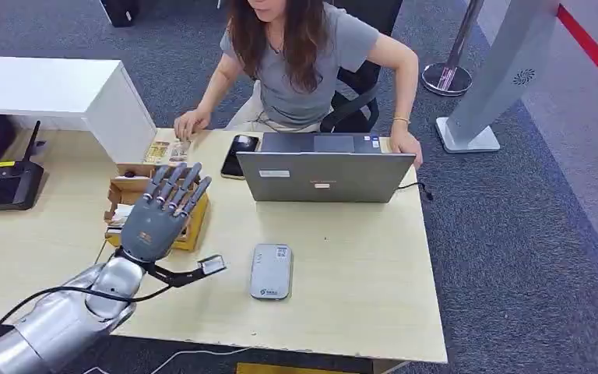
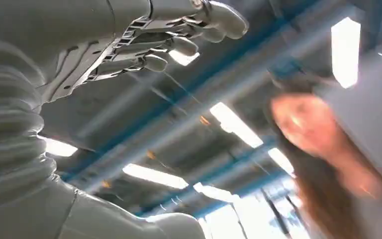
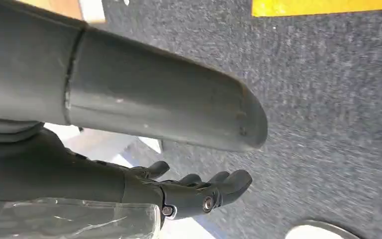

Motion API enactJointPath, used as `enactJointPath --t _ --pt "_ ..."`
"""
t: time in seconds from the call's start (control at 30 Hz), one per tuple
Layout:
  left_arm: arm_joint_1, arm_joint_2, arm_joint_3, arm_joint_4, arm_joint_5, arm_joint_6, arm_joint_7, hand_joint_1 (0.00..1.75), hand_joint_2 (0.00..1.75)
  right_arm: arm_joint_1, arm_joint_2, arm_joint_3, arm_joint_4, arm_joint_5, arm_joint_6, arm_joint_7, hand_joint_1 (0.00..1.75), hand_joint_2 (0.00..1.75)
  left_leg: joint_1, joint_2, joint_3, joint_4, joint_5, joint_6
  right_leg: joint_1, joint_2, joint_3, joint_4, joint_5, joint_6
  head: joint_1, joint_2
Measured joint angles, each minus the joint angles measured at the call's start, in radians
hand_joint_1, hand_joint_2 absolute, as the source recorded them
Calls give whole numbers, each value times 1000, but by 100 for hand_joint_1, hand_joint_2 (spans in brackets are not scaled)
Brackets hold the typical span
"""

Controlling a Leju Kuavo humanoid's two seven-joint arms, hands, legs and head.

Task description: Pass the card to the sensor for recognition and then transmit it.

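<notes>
My left hand (image 1: 162,214) is raised over the wooden card box (image 1: 124,189) at the table's left, back towards me, fingers spread and pointing at the far side. In the left wrist view the same hand (image 2: 144,50) faces the ceiling with nothing between its fingers and thumb. A white card (image 1: 121,215) lies in the box, partly hidden by the hand; more cards (image 1: 167,150) lie just beyond. The grey card sensor (image 1: 271,271) lies flat on the table to the hand's right, apart from it. My right hand (image 3: 194,191) hangs over the carpet, fingers stretched out, holding nothing.
A person (image 1: 304,54) sits across the table (image 1: 358,265) behind an open grey laptop (image 1: 323,173), one hand near the far cards. A black phone (image 1: 240,154) lies beside the laptop. A black device (image 1: 4,183) and a white cabinet (image 1: 62,93) stand at the left.
</notes>
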Motion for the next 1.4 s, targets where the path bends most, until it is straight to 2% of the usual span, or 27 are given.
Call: enactJointPath --t 0.2,0.4,0.53,0.63,0.77,0.9,1.0,1.1,1.4 --pt "162 -76 212 -49 13 -91 -138 0 175 16 2 -19 0 -8 -1 0 0 0 0 0 0 0 0 1 0 0 0 0 0 0 0 0" --pt "250 -139 326 -124 181 -170 -256 0 175 18 6 -35 0 -16 -1 -11 0 0 0 0 0 0 0 1 0 -1 0 0 0 0 0 0" --pt "278 -153 362 -171 165 -171 -257 0 175 18 6 -37 0 -15 -1 -12 0 0 0 0 0 0 0 1 0 -1 0 0 0 0 0 0" --pt "289 -156 383 -199 104 -168 -233 0 175 18 6 -37 0 -9 -1 -10 0 0 0 -1 0 0 0 1 0 -1 0 0 0 0 0 0" --pt "295 -158 399 -222 90 -181 -220 0 175 18 6 -42 0 -7 -3 -9 0 0 0 -1 0 0 0 1 0 -1 1 0 0 0 0 0" --pt "296 -164 410 -241 118 -274 -194 0 175 18 8 -47 0 -16 -5 -4 0 0 0 -1 0 0 0 1 0 -1 1 0 0 0 0 0" --pt "293 -169 414 -243 191 -360 -201 0 175 19 9 -56 0 -22 -9 2 0 0 0 -1 0 0 0 1 0 -1 1 0 0 0 0 0" --pt "290 -170 420 -243 261 -418 -213 0 175 20 9 -60 0 -23 -11 3 0 0 0 -1 0 0 0 1 0 -1 1 0 0 0 0 0" --pt "288 -172 421 -243 339 -463 -219 0 175 21 9 -69 0 -21 -14 3 0 0 0 -1 0 0 0 1 0 -1 0 0 0 0 0 0"
